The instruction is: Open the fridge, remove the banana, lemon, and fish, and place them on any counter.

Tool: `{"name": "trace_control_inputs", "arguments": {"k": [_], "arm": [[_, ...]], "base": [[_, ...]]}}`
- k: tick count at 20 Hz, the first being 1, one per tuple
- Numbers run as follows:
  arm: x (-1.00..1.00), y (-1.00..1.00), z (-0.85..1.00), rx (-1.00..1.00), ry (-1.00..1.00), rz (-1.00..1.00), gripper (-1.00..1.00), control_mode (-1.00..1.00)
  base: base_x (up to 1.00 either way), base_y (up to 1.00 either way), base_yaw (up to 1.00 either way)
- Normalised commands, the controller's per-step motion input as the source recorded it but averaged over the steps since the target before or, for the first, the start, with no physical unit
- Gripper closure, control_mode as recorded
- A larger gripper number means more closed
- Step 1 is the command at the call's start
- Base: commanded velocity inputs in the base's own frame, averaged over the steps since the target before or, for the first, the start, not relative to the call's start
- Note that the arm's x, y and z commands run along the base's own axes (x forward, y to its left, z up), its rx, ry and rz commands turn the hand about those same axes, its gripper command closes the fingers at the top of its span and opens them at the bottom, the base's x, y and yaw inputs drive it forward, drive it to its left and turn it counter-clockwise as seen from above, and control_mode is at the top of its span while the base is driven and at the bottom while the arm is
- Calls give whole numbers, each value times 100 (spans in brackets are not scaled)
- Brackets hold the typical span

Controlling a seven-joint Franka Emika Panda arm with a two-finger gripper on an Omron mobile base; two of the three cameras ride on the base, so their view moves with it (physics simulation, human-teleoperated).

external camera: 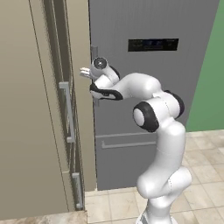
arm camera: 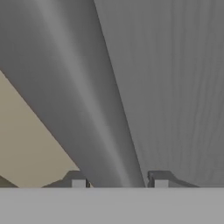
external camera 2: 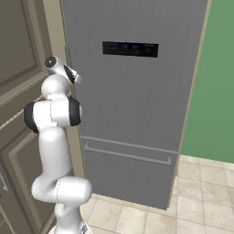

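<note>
The tall matte grey fridge fills the middle of both base views, its door closed, a dark display panel high on the front and a horizontal bar across the lower drawer front. To its left stand the beige panelled cabinets with slim grey pull handles. The white arm reaches up to the fridge's left edge, where the vertical grey bar handle runs.

In the hand view that bar passes straight between the two grey finger tips of the gripper, one tip on each side; the jaws look spread around it, and I cannot tell whether they yet press on it.

The step in hand is, by my judgement, the first: opening the door. Next would be to clench on the bar and pull outward in an arc about the far hinge. The banana, lemon and fish are presumably behind the closed door.

A corner of speckled beige worktop shows at the bottom left; pale floor tiles and a green wall lie right.
</note>
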Motion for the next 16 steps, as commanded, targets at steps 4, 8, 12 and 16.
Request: {"name": "trace_control_inputs", "arguments": {"k": [4,8,12,16], "arm": [[-84,-50,-9,0,-3,5,100,-100],[-100,-72,0,0,-2,10,100,-100],[-100,-77,0,0,0,10,100,-100],[-100,-79,1,0,0,9,100,-100]], "base": [[0,0,0],[0,0,0],[0,0,0],[0,0,0]]}}
